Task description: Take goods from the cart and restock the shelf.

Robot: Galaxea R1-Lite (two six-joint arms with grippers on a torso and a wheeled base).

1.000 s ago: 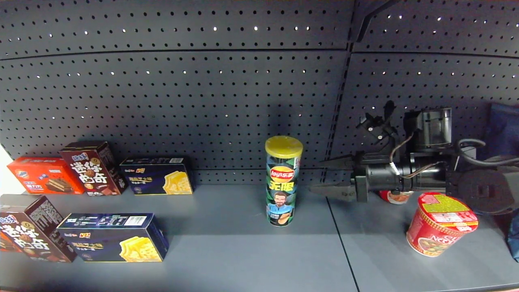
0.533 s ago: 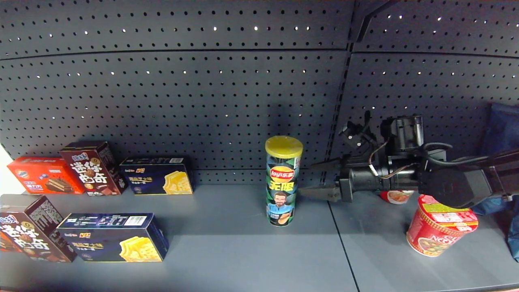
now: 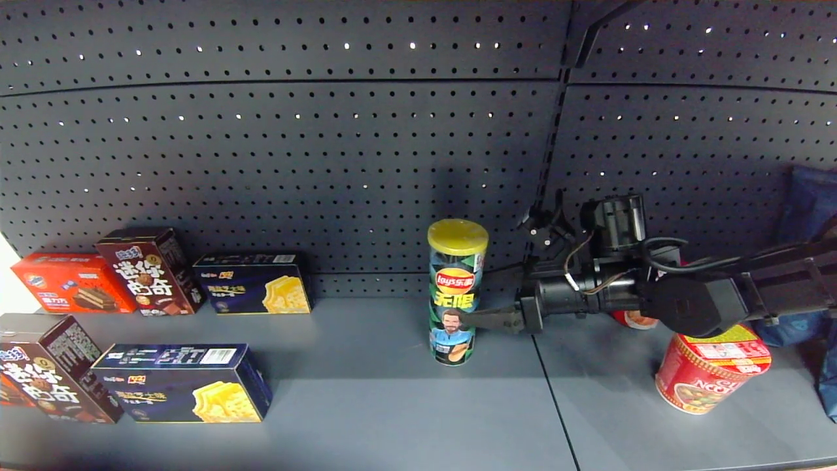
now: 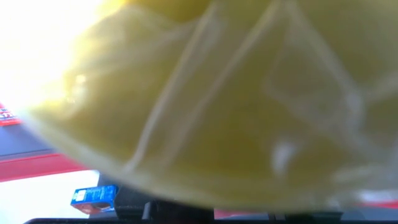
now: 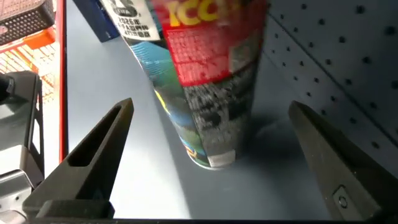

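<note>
A: What stood along the back, against the dark pegboard panel [image 3: 294, 150]?

B: Three boxes at the left end: an orange-red box [image 3: 68, 282], a taller brown box [image 3: 150, 271] just beside it, then a dark blue box [image 3: 252, 283] with a yellow biscuit pictured on its front.

A: And nearer the front?

B: A second brown box [image 3: 55, 379], turned at an angle, touched a second dark blue box [image 3: 186, 383], which lay on its long side.

A: Anything on the right?

B: A red noodle cup [image 3: 709, 373] with a yellow-green lid stood well apart from the boxes. Something blue and soft [image 3: 811, 203] was at the far right edge, too cut off to identify.
</note>
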